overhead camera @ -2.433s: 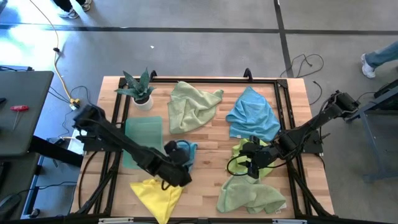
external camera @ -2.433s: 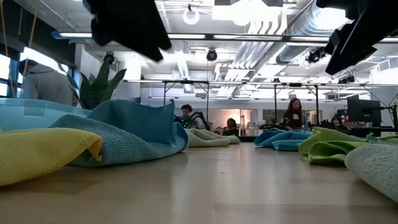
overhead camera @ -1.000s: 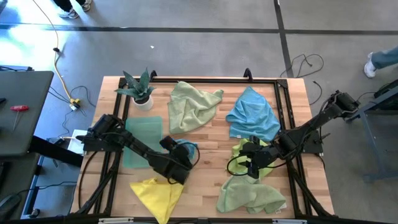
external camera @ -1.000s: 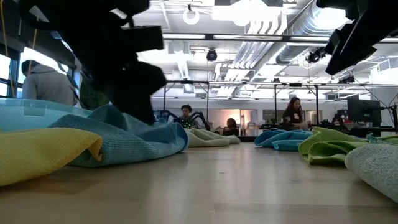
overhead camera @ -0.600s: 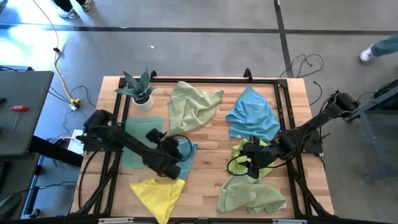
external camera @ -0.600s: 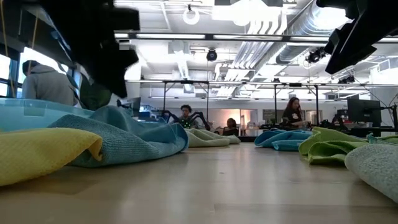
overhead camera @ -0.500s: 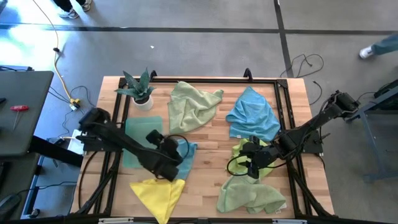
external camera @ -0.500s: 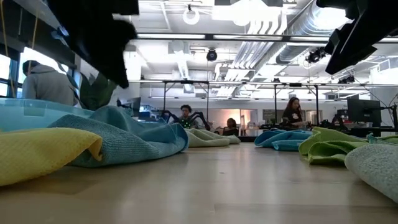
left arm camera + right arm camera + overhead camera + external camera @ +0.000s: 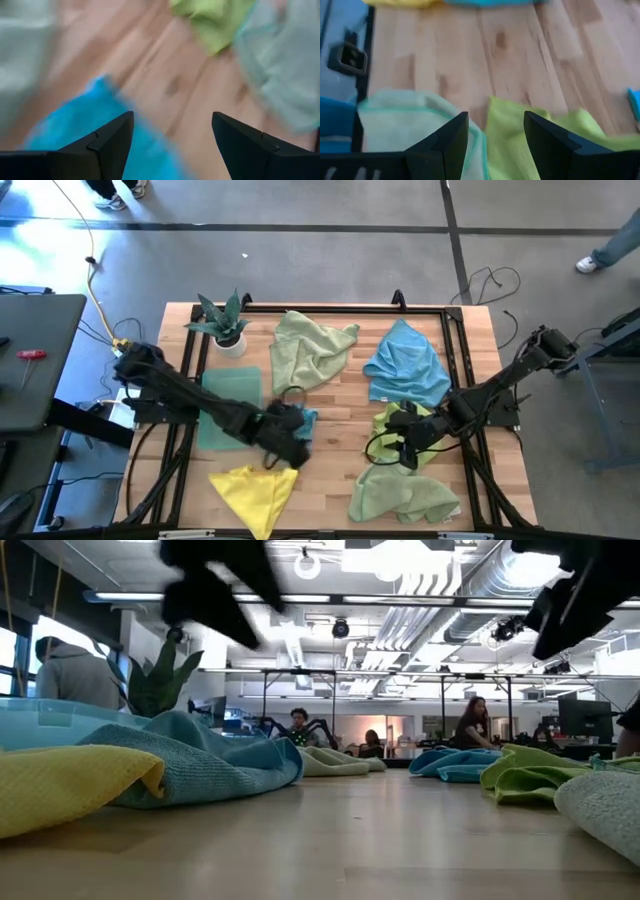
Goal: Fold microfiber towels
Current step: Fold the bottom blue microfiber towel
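A crumpled teal towel (image 9: pixel 303 420) lies left of the table's middle, and my left gripper (image 9: pixel 295 442) hangs open just above it with nothing between its fingers (image 9: pixel 172 115). A yellow towel (image 9: pixel 255 490) lies at the near edge. Toward the far edge lie a pale green towel (image 9: pixel 310 350) and a sky blue one (image 9: pixel 405 365). My right gripper (image 9: pixel 395 448) waits open (image 9: pixel 496 114) above a lime towel (image 9: pixel 520 142). A second pale green towel (image 9: pixel 400 495) lies just in front of the lime one, at the near edge. All the towels rest loose on the wood.
A potted plant (image 9: pixel 225 325) stands at the far left corner. A pale teal flat tray or bin (image 9: pixel 228 405) lies under my left arm. A black frame (image 9: pixel 345 307) runs around the table. Bare wood shows in the middle (image 9: pixel 345 405). People sit in the room behind (image 9: pixel 470 725).
My left gripper has risen from the teal towel, where it stood low a second ago. While rising it has turned and tipped. The teal towel lies on the table with its raised fold lower than before.
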`<state>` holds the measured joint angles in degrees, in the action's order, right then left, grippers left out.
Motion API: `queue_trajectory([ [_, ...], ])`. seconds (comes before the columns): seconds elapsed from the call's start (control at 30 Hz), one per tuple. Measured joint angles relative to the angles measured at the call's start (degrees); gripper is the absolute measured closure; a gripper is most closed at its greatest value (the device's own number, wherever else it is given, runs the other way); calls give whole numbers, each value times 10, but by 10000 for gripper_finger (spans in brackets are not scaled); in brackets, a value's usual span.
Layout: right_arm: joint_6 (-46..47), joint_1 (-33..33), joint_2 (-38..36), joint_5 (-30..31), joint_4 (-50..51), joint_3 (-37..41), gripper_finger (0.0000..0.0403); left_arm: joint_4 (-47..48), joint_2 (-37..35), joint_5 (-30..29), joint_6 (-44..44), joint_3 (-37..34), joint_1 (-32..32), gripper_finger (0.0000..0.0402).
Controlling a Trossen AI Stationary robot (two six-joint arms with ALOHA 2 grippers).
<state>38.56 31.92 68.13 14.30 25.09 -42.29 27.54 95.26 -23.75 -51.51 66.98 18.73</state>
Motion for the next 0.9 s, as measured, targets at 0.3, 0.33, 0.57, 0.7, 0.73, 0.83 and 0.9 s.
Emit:
queue_trajectory([
  [0.3,-7,-11,4,-6,-44,2,219,-40,115,82,-51,-8,-38,144],
  [0.33,-11,-16,8,3,-68,0,219,-15,119,82,-59,-12,-39,144],
  [0.57,-11,-32,20,18,-153,1,219,-31,138,81,-89,-4,-49,144],
  [0.7,3,-38,32,10,-214,2,219,-26,125,58,-77,7,-50,144],
  [0.73,3,-43,40,7,-245,0,219,-4,118,51,-77,5,-52,145],
  [0.83,1,-47,48,14,-269,1,219,6,115,53,-87,2,-61,145],
  [0.9,0,-57,58,18,-287,-1,219,37,113,51,-88,0,-64,145],
])
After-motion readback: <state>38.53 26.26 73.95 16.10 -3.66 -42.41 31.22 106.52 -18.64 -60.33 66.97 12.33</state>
